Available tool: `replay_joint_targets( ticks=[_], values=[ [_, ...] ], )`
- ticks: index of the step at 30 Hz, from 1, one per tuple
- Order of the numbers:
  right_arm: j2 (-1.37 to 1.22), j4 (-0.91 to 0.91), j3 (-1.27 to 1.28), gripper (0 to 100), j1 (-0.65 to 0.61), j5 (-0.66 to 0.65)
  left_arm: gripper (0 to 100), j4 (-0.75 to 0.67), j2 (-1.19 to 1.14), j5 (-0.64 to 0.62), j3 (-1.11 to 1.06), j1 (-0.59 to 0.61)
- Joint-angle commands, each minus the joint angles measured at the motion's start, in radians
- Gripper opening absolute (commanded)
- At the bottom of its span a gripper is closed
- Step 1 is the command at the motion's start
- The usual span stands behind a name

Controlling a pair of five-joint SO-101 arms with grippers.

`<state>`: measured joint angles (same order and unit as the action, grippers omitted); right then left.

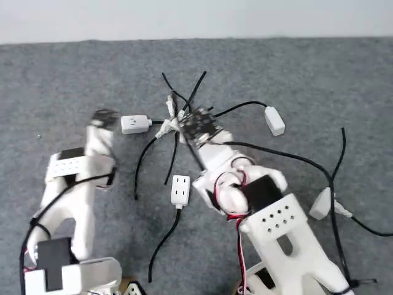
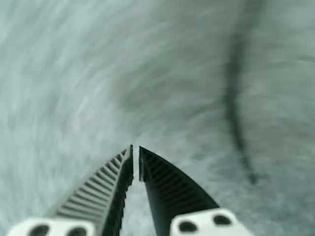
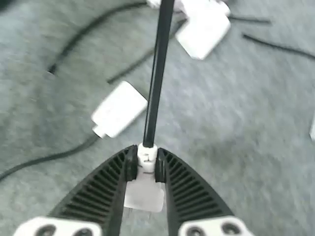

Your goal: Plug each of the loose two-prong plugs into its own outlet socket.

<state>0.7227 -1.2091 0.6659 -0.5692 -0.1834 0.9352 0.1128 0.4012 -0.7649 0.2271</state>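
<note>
My right gripper point(image 3: 146, 157) is clamped on a white plug point(image 3: 143, 189), and the plug's black cord point(image 3: 158, 73) runs straight out from between the fingers. Just past the tips a white outlet socket point(image 3: 119, 109) lies flat on the grey carpet point(image 3: 256, 123). Farther out, a second white block point(image 3: 203, 29) sits among loose black leads. My left gripper point(image 2: 135, 150) is closed with nothing in it, low over the carpet, with a blurred dark lead point(image 2: 236, 113) off to one side. From above, it sits just beside a third white socket point(image 1: 135, 123)
</note>
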Motion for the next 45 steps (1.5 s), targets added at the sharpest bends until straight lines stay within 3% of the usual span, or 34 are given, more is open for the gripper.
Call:
replay_joint_targets(
  ticks=[1, 10, 24, 31, 34, 41, 45],
  values=[
    [0.018, 0.036, -0.037, 0.8, -0.050, 0.015, 1, -0.018, 0.121, 0.164, -0.064, -0.180],
    [0.039, 0.097, 0.055, 0.8, -0.154, 0.017, 1, 0.002, 0.285, 0.284, -0.240, -0.361],
    [0.031, 0.171, 0.095, 0.8, -0.154, 0.043, 1, 0.080, 0.310, 0.417, -0.272, -0.390],
    [0.031, 0.214, 0.094, 0.8, -0.143, 0.124, 1, 0.012, 0.489, 0.411, -0.403, -0.413],
    [0.030, 0.239, 0.097, 0.8, -0.119, 0.172, 1, -0.069, 0.574, 0.307, -0.461, -0.368],
    [-0.081, 0.367, 0.123, 0.8, -0.038, 0.293, 1, -0.247, 0.666, -0.094, -0.503, -0.219],
    [-0.173, 0.380, 0.080, 0.8, -0.039, 0.315, 1, -0.321, 0.666, -0.183, -0.501, -0.166]
  ],
)
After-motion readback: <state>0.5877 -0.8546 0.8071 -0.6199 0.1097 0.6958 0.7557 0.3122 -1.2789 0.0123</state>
